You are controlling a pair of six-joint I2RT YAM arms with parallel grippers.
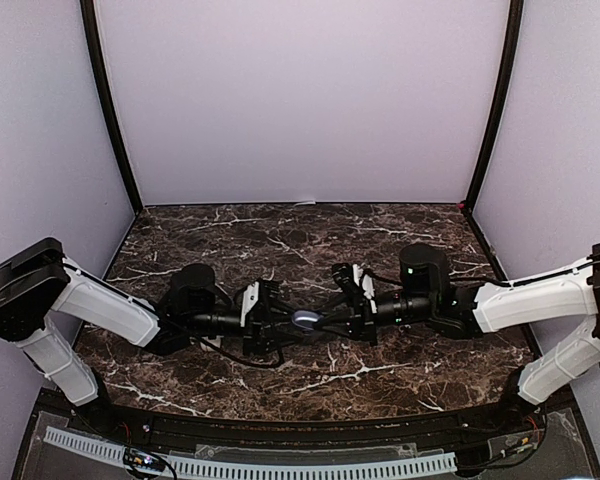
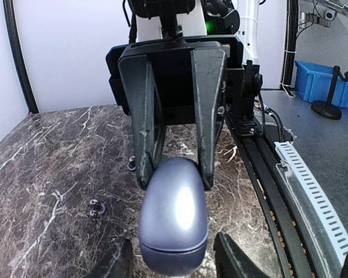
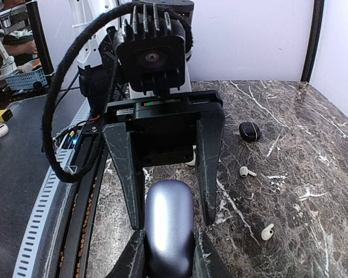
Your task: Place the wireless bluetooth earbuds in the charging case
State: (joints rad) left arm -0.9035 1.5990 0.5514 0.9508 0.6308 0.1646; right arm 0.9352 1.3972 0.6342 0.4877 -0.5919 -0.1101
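Observation:
A closed oval lavender-blue charging case (image 1: 305,320) hangs between the two grippers over the near middle of the marble table. My right gripper (image 3: 169,255) is shut on one end of it (image 3: 169,223). My left gripper (image 2: 174,255) is open, its fingers (image 2: 113,260) spread to either side of the case's (image 2: 174,214) other end without touching it. Two white earbuds with stems (image 3: 246,171) (image 3: 267,232) lie on the table in the right wrist view. A dark earbud (image 2: 96,207) lies on the table in the left wrist view, with another (image 2: 130,165) beyond it.
A small black case (image 3: 249,131) lies on the marble farther back. A white slotted cable rail (image 2: 301,174) runs along the table's near edge. Purple walls enclose the back and sides. A blue bin (image 2: 325,81) sits off the table.

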